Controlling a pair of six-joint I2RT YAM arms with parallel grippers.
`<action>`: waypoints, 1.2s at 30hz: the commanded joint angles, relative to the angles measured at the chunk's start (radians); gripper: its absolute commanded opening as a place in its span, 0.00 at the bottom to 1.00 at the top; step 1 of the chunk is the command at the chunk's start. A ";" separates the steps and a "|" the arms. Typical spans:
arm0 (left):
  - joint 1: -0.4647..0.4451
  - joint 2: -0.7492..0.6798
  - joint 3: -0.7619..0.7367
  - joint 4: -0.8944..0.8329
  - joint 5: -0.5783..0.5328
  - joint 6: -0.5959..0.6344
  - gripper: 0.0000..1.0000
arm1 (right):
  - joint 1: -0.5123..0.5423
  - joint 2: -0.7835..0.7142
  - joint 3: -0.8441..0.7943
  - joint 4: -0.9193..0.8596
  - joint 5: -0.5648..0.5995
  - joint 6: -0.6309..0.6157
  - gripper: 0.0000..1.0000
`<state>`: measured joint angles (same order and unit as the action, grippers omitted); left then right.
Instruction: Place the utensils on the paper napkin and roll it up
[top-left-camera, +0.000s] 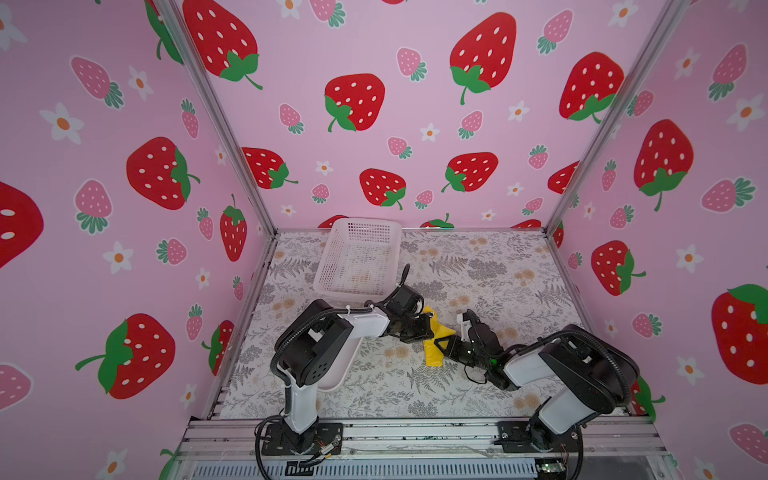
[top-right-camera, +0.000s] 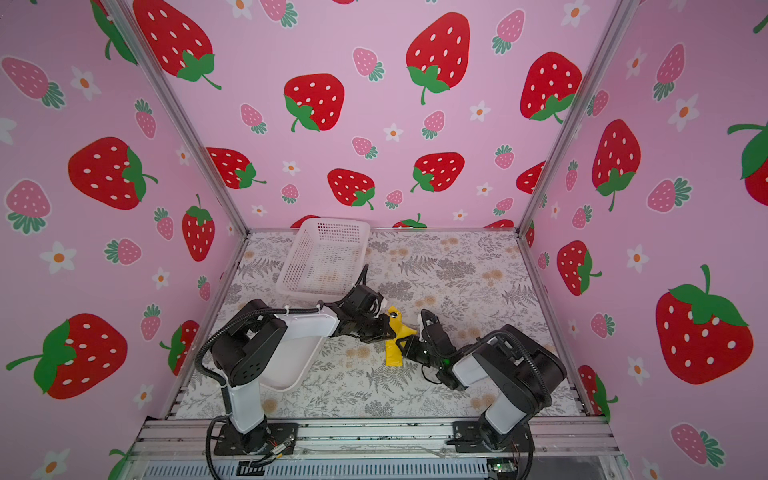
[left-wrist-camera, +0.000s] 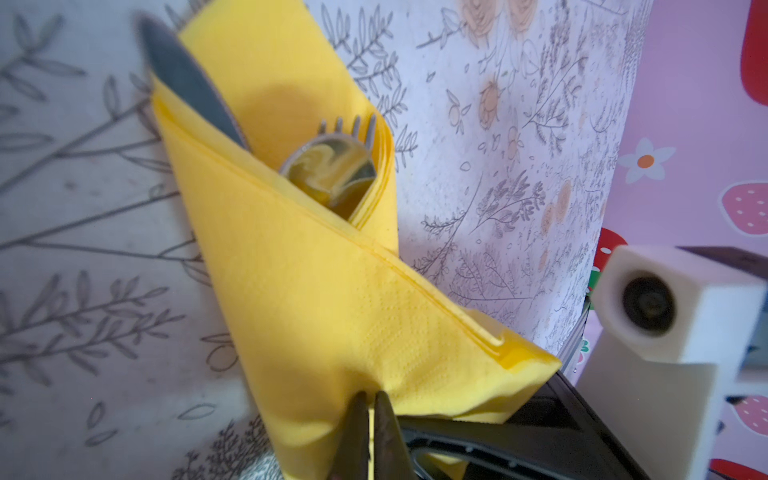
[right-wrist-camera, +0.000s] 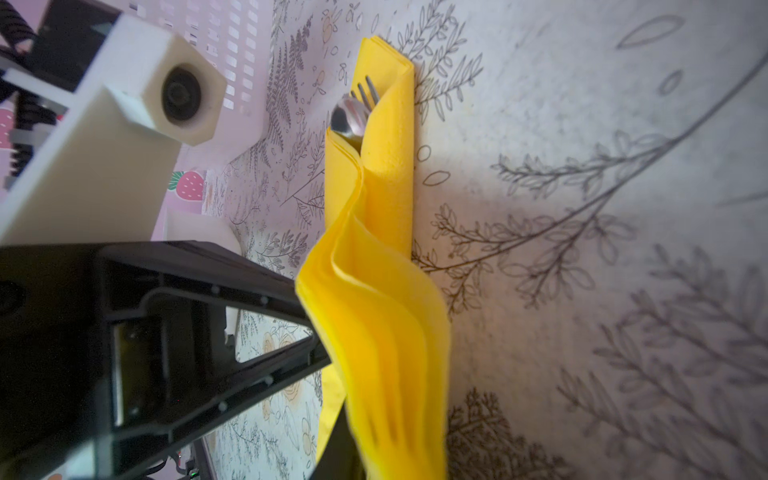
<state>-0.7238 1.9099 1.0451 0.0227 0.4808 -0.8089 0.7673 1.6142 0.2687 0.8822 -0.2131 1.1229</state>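
The paper napkin (top-left-camera: 435, 355) (top-right-camera: 395, 353) lies mid-table as a yellow, partly rolled bundle, its upper flap lifted between the two grippers. The utensils poke out of its open end: a knife (left-wrist-camera: 187, 79), a fork (left-wrist-camera: 353, 124) (right-wrist-camera: 368, 93) and a spoon (left-wrist-camera: 332, 166) (right-wrist-camera: 349, 116). My left gripper (left-wrist-camera: 371, 403) (top-left-camera: 428, 330) is shut, pinching the napkin's (left-wrist-camera: 316, 291) edge between its tips. My right gripper (right-wrist-camera: 374, 457) (top-left-camera: 441, 345) meets it from the opposite side, shut on the lifted fold of the napkin (right-wrist-camera: 386, 332), which hides most of its fingers.
A white perforated basket (top-left-camera: 332, 257) (top-right-camera: 297, 257) stands at the back left, close behind the left wrist. A white tray (top-left-camera: 332, 384) (top-right-camera: 291, 374) lies under the left arm. The two grippers almost touch. Strawberry-printed walls close in three sides.
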 joint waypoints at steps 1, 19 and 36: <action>-0.001 0.000 0.039 -0.023 0.018 0.008 0.10 | -0.009 -0.003 -0.026 -0.052 -0.012 -0.013 0.14; -0.017 0.040 0.035 -0.029 0.030 -0.007 0.07 | -0.023 -0.008 -0.034 -0.050 -0.020 0.000 0.15; -0.022 0.051 0.015 0.000 0.038 -0.020 0.01 | -0.024 0.009 -0.016 -0.057 -0.049 -0.003 0.18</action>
<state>-0.7349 1.9381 1.0611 0.0269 0.5152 -0.8173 0.7475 1.6012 0.2523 0.8787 -0.2554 1.1217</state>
